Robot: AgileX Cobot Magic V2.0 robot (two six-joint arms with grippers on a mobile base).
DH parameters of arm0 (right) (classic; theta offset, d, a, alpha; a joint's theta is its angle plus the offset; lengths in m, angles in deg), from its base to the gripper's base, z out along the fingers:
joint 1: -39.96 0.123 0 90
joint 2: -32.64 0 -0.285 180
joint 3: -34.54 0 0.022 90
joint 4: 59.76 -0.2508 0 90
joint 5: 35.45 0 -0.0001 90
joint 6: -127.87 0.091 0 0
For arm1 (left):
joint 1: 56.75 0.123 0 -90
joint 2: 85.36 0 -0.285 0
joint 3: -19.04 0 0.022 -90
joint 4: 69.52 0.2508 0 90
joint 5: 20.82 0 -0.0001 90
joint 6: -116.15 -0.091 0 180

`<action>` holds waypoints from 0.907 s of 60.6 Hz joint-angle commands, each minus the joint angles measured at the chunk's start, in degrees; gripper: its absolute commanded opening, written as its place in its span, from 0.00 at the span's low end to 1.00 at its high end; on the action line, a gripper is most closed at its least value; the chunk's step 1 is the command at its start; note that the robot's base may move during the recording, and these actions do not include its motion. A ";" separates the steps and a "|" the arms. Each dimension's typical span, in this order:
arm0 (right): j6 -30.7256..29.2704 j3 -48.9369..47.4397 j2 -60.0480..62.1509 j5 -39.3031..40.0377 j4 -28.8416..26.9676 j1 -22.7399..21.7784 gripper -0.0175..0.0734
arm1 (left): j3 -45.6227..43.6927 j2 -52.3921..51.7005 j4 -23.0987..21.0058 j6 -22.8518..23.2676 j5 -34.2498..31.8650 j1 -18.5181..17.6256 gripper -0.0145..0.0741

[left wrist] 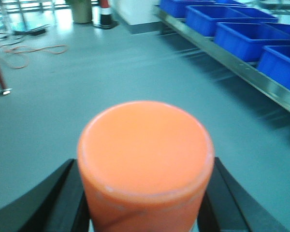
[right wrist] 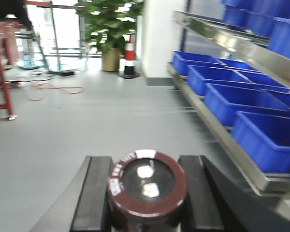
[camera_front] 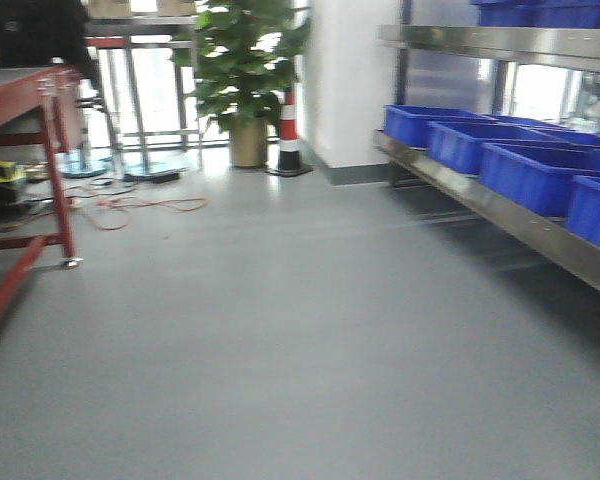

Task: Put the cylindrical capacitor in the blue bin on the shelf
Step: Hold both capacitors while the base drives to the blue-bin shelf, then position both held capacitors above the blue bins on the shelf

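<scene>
Low in the right wrist view, the right tool pinches the stubby maroon, silver-topped cylindrical capacitor upright, likely ready for the blue plastic bins on the shiny steel shelf at right; the left tool clamps an orange cylinder.

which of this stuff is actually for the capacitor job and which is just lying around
For the job:
- cylindrical capacitor, clamped in the right gripper
- blue bins
- shelf

Just around:
- orange cylinder, held in the left gripper
- potted plant
- traffic cone
- red workbench
- orange cable
</scene>
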 commanded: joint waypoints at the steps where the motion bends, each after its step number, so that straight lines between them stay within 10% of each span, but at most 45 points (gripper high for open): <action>1: -0.11 0.05 0.21 1.28 0.18 0.01 0.05 | -0.04 -0.15 -0.20 -0.04 -1.67 -0.43 0.04; 55: -0.11 0.05 0.21 1.28 0.18 0.01 0.05 | -0.04 -0.15 -0.20 -0.04 -1.67 -0.43 0.04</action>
